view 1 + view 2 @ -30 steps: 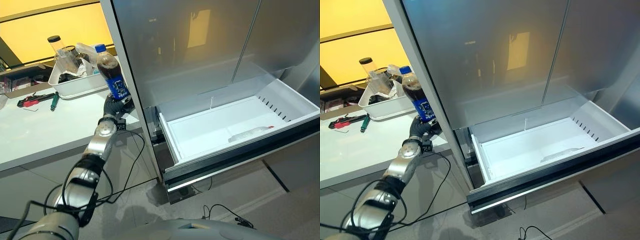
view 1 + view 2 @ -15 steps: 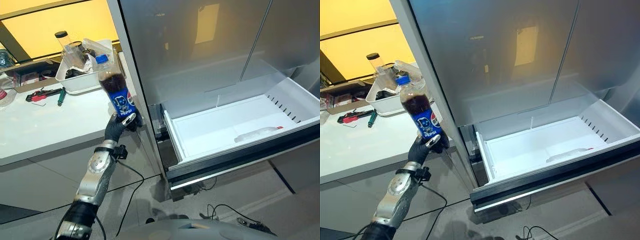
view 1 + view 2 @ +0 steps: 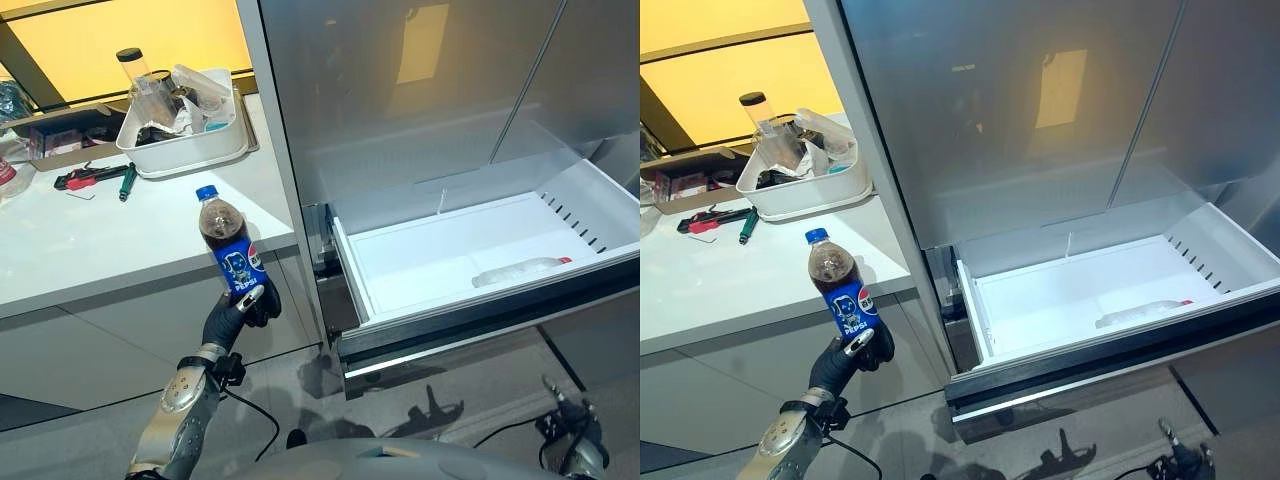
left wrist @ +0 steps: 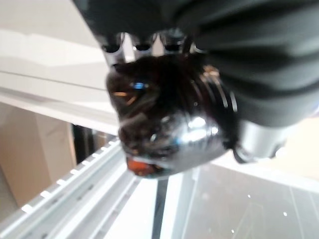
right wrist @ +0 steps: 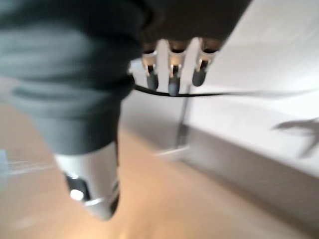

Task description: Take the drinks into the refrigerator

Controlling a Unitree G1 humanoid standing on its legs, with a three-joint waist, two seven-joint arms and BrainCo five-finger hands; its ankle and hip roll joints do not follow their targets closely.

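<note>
A cola bottle (image 3: 228,250) with a blue cap and blue label stands upright in my left hand (image 3: 238,316), whose fingers are curled round its lower part. It hangs in front of the white counter's edge (image 3: 150,285), left of the refrigerator's open bottom drawer (image 3: 352,296). The left wrist view looks at the bottle's dark base (image 4: 164,124) under the fingers (image 4: 142,46). A clear bottle with a red cap (image 3: 520,270) lies in the white drawer. My right hand (image 5: 172,74) hangs low over the floor, fingers straight, holding nothing.
The steel refrigerator doors (image 3: 420,90) above the drawer are closed. On the counter a white tub (image 3: 190,155) holds jars and bottles, with red and green hand tools (image 3: 92,180) beside it. The drawer front (image 3: 500,320) juts out into the floor space.
My left hand has brought the cola bottle down from beside the tub to in front of the counter's edge. The camera has shifted too.
</note>
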